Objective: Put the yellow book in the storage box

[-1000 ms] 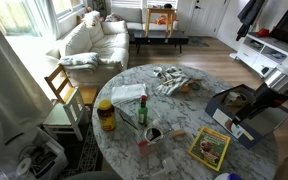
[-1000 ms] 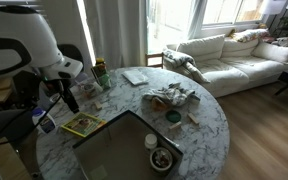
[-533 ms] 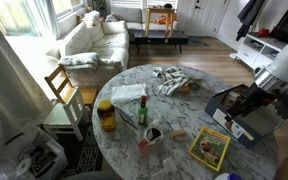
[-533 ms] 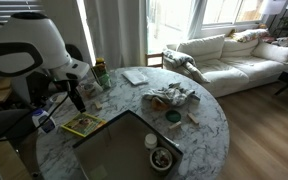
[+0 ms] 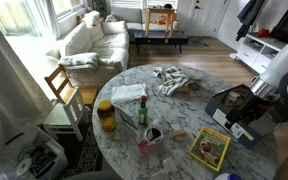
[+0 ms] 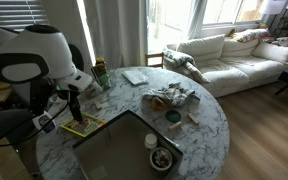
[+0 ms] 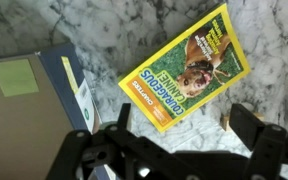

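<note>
**Released tool point(image 7: 184, 125) closing in**

The storage box point(image 7: 29, 110) is lying left, the yellow book point(image 7: 184, 68) just beside it on the table point(image 7: 44, 25). Only the wrist view is showing the cover lettering. The tool, spread and empty, is hanging nearer the book than a second ago.

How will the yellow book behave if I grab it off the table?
The yellow book looks thin, so it will probably flex when lifted by one edge. Lying flat on the marble table, it may slide rather than lift.

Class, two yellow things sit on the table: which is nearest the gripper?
The yellow book, flat beside the storage box; the yellow-lidded jar stands across the table.
</note>
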Robot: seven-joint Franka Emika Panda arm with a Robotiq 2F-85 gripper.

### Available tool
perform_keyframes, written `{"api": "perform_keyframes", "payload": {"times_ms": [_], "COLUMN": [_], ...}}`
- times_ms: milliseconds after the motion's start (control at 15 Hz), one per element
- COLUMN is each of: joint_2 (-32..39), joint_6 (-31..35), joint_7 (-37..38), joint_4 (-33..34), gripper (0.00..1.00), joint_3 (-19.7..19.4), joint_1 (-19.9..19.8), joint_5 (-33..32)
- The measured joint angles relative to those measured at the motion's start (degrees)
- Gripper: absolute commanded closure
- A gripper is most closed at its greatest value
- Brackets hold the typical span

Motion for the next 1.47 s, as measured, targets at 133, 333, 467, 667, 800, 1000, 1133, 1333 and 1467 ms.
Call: {"api": "perform_keyframes", "payload": {"times_ms": [133, 333, 467, 667, 800, 1000, 1133, 1333, 1467], "joint_2": [2.01, 5.29, 7.34, 10.58, 13.05, 16.67, 18.58, 20.32, 20.98], "joint_6": [-1.12, -2.08, -2.11, -0.86, 2.09, 7.47, 10.54, 13.65, 15.0], "joint_7": [-0.06, -1.13, -1.58, -1.58, -1.58, -1.61, -3.1, -9.91, -15.03], "joint_4": [-0.04, -0.06, -0.05, -0.02, -0.01, 0.02, 0.05, 0.1, 0.21], "gripper": [0.0, 0.0, 0.0, 0.0, 0.0, 0.0, 0.0, 0.0, 0.01], "joint_3": [-0.58, -1.72, -2.12, -1.96, -1.64, -0.88, -0.16, 0.68, 0.86], "joint_1": [0.0, 0.0, -0.01, 0.0, 0.12, 0.4, 0.54, 0.61, 0.59], "joint_5": [1.53, 4.38, 5.86, 6.59, 7.59, 10.5, 14.57, 22.85, 28.08]}}
